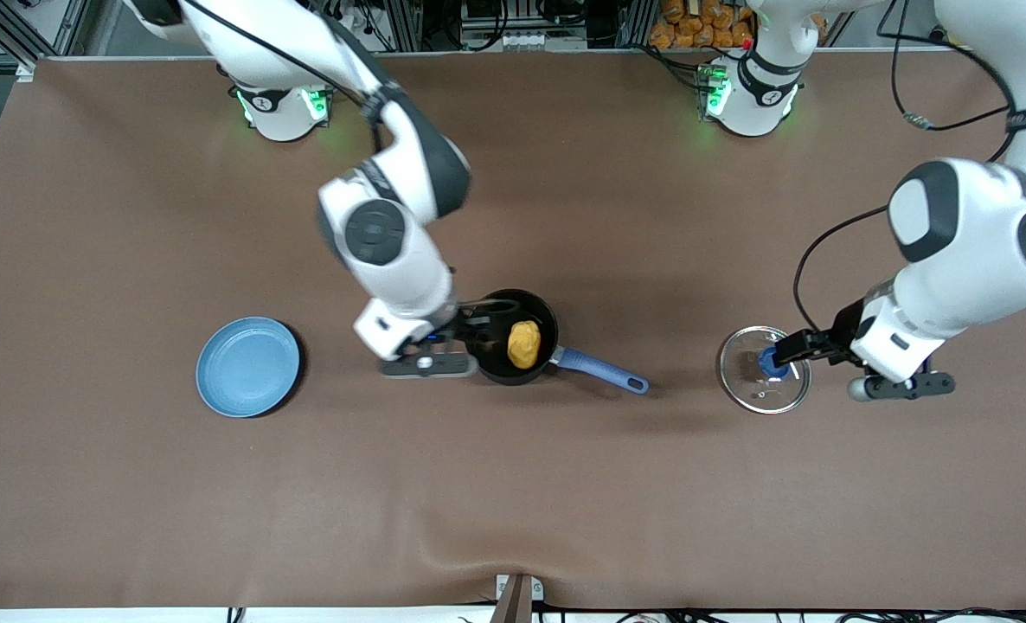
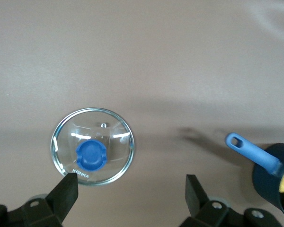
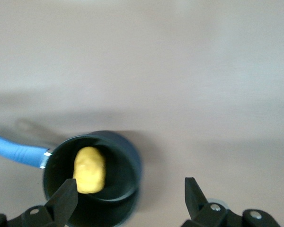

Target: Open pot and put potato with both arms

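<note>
In one pot [image 1: 513, 339]: one potato [image 1: 523, 343].

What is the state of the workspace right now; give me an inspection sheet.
Surface: brown table, slight ripple at the edge nearest the camera.
Job's things: potato lies in the open pot; lid on the table toward the left arm's end.
Clutter: blue plate toward the right arm's end.
Claws: left claw open over the lid; right claw open over the pot.
Cables: black cable on the left arm.
Surroundings: metal frames past the robot bases.
</note>
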Robot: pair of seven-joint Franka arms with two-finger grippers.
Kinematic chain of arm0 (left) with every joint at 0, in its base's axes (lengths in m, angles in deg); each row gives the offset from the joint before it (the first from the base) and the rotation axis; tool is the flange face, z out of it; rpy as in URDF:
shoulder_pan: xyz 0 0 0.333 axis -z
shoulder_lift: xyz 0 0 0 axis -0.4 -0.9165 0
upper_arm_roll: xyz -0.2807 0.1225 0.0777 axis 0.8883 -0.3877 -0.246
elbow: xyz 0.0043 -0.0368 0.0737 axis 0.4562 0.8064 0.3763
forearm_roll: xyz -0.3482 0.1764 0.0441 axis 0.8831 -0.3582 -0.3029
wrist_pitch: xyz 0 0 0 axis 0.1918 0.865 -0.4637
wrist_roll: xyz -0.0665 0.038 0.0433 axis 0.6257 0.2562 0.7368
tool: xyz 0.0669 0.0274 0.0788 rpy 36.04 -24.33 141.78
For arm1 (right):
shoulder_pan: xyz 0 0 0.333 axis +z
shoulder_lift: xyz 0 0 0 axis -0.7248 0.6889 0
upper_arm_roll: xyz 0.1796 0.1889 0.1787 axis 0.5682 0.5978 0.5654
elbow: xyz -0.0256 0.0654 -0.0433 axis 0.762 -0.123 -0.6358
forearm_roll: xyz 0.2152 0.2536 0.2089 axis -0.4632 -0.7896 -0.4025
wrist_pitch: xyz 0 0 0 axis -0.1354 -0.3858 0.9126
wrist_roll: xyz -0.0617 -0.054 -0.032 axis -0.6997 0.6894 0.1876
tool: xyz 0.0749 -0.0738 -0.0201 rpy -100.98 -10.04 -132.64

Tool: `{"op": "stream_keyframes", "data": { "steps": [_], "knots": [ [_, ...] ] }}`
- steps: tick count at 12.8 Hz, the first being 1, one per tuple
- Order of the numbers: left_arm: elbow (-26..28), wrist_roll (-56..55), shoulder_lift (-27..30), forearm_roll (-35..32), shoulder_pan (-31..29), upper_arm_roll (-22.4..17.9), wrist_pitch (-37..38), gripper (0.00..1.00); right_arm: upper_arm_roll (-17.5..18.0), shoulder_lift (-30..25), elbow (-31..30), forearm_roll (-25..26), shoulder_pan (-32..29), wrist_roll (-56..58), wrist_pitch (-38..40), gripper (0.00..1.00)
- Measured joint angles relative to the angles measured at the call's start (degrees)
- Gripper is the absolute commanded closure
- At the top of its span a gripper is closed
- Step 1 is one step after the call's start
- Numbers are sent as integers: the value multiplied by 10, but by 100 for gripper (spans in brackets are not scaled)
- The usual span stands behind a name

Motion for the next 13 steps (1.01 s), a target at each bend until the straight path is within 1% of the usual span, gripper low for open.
{"op": "stream_keyframes", "data": {
  "steps": [2,4,6,8,10,13],
  "knots": [
    [-18,-1,16,-9,0,0,39,0,-33,-36,-1,7,-32,10,42,0],
    [-58,-1,20,-15,0,0,91,0,-72,-58,-2,39,-54,63,68,0],
    [-90,-2,23,-19,0,0,122,0,-115,-73,-2,53,-60,97,96,0],
    [-114,-2,33,-43,0,0,157,0,-144,-89,-4,55,-64,106,131,0],
    [-122,-11,51,-61,0,0,186,0,-153,-113,-14,57,-76,116,153,0],
    [-132,-53,77,-67,-1,-1,231,0,-155,-165,-56,57,-101,153,155,0]
  ]
}}
